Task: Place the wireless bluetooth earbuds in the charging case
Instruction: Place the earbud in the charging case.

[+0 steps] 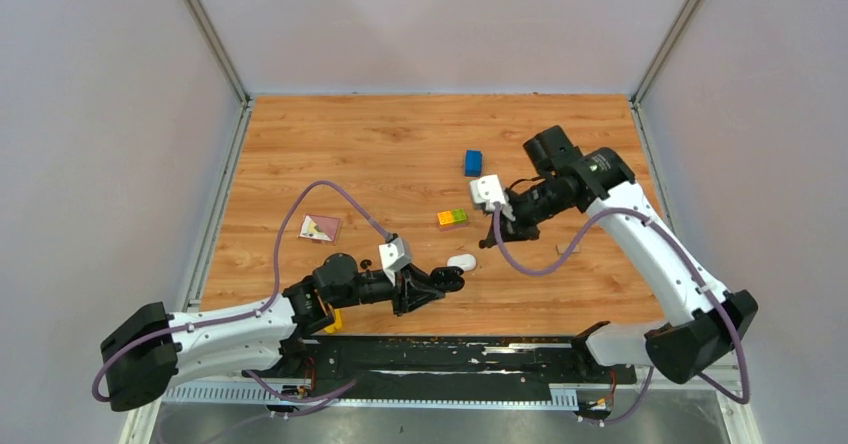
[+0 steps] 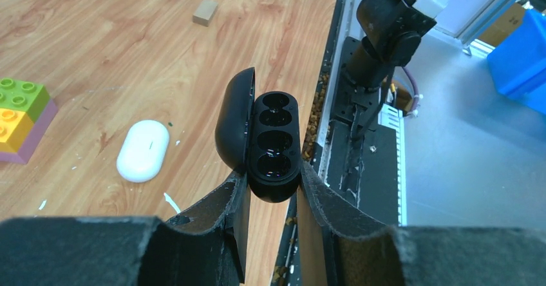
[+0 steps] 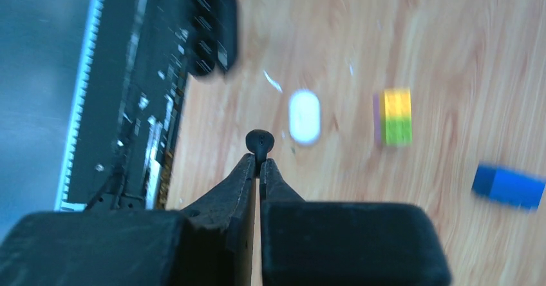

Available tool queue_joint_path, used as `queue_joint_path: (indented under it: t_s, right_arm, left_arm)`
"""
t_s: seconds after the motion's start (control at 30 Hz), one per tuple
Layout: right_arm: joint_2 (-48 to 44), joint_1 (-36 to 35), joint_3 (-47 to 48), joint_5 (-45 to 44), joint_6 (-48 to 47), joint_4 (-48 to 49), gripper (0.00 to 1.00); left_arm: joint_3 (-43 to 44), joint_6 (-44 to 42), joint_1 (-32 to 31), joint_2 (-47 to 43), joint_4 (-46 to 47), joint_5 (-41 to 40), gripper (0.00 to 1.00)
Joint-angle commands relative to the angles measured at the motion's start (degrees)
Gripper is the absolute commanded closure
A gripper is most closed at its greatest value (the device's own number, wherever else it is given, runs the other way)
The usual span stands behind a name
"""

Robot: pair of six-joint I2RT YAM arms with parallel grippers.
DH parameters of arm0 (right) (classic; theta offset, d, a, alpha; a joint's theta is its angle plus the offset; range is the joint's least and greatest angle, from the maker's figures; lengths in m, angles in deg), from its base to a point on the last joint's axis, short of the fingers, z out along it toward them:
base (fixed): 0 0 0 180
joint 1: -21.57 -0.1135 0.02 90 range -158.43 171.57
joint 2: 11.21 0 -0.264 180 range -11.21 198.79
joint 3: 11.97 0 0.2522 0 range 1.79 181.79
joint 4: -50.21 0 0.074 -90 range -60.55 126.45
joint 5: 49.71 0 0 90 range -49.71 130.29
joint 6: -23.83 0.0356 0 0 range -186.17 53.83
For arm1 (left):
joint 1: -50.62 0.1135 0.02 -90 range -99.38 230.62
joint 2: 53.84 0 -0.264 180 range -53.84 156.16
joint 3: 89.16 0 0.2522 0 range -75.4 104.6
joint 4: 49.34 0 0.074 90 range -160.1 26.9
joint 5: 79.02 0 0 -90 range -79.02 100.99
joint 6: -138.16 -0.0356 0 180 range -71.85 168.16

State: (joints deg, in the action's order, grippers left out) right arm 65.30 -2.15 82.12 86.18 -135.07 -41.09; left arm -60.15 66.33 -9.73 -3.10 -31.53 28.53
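1. Right end effector [image 3: 259, 165]: jaws pinched almost fully together, w/ one black earbud [image 3: 260, 141] gripped by its lower part. The rounded head pokes out past the tips. It is held in the air above the table [image 3: 360, 47].
2. Left end effector [image 2: 273, 178]: jaws closed onto the lower end of the black charging case [image 2: 275, 138], set only as wide as the case itself. The case is lifted off the table near the front edge. Its lid [image 2: 232, 125] is hinged open to one side, and the wells face the wrist cam.
3. Step in hand, as I judge it: bringing the black bud over to the open case. Insertion is not yet done. The top view shows the two end effectors near each other but apart.
4. Next move prob. calls for lining the bud up over a free well, matching its tilt, lowering gently and letting go only once it is seated. The left arm should hold the case steady.
5. Look of the things: the bud is tiny, dark and rounded. The case is glossy black w/ rounded ends. Its wells appear empty, though dark-on-dark makes that hard to confirm.
6. Further out: a white oval case [image 2: 143, 151], shut, lies on the table near the black one. A yellow-green toy brick [image 3: 395, 125] sits beyond it, and a blue brick [image 3: 508, 186] farther off. No other earbuds are in view.
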Motion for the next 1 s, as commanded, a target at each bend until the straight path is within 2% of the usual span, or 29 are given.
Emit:
queue_joint_path:
  t_s: [0.0,0.1,0.33,0.73,0.97]
  right_arm:
    - [-4.2,-12.7,6.4,1.3,7.8,1.0,1.0]
    - [-5.5,-14.4,6.6,0.6,9.4,1.1,1.0]
    - [-6.7,-19.4,3.2,-4.9,14.1,2.8,1.0]
    - [-0.9,-21.8,6.1,-4.5,23.9,8.6,1.0]
    - [2.0,-26.0,7.2,-8.4,23.8,10.2,1.0]
  left_arm:
    - [-0.6,-4.1,-0.3,0.9,8.5,0.9,1.0]
    - [-2.2,-5.0,-0.3,-0.3,11.1,0.8,1.0]
    - [-2.1,-10.6,-0.6,-4.6,5.0,0.0,1.0]
    - [-4.1,-10.9,-0.8,-6.9,7.3,-2.6,1.0]
    - [-4.3,-10.7,-1.0,-7.7,7.0,-3.2,1.0]
